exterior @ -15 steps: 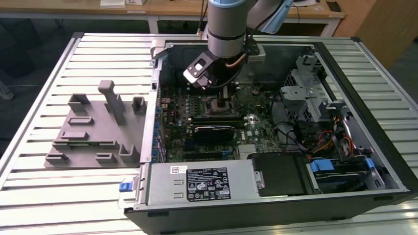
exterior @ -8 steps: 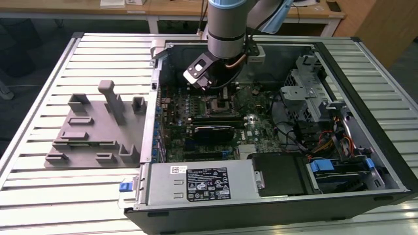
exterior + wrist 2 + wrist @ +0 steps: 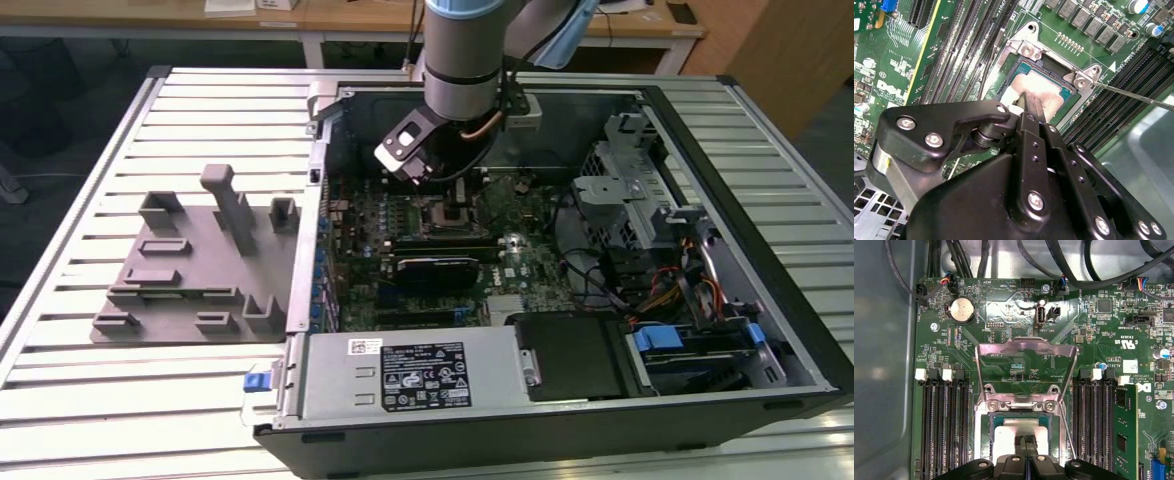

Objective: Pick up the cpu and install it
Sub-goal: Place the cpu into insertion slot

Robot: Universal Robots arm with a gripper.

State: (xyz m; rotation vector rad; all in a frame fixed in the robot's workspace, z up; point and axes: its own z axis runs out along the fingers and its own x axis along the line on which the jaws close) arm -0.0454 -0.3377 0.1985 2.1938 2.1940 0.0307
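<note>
The cpu [image 3: 1049,90] lies flat in the motherboard socket [image 3: 1026,50], its silver-grey top up; it also shows in the first wrist view [image 3: 1014,432]. The socket's metal load plate [image 3: 1024,347] is swung open and stands up at an angle, and its thin lever [image 3: 1134,96] sticks out to the side. My gripper [image 3: 1030,104] points straight down at the chip's middle, fingers shut together with nothing between them; its tip [image 3: 1027,442] is on or just above the metal top. In the exterior view the arm hangs over the socket [image 3: 441,215] inside the open computer case.
Memory slots [image 3: 944,420] flank the socket, with one memory stick [image 3: 1124,425] fitted. A coin cell [image 3: 962,310] and cables [image 3: 1004,255] lie beyond it. The case holds a power supply [image 3: 400,375] and drive cage [image 3: 641,190]. A grey fixture [image 3: 200,260] stands at the exterior view's left.
</note>
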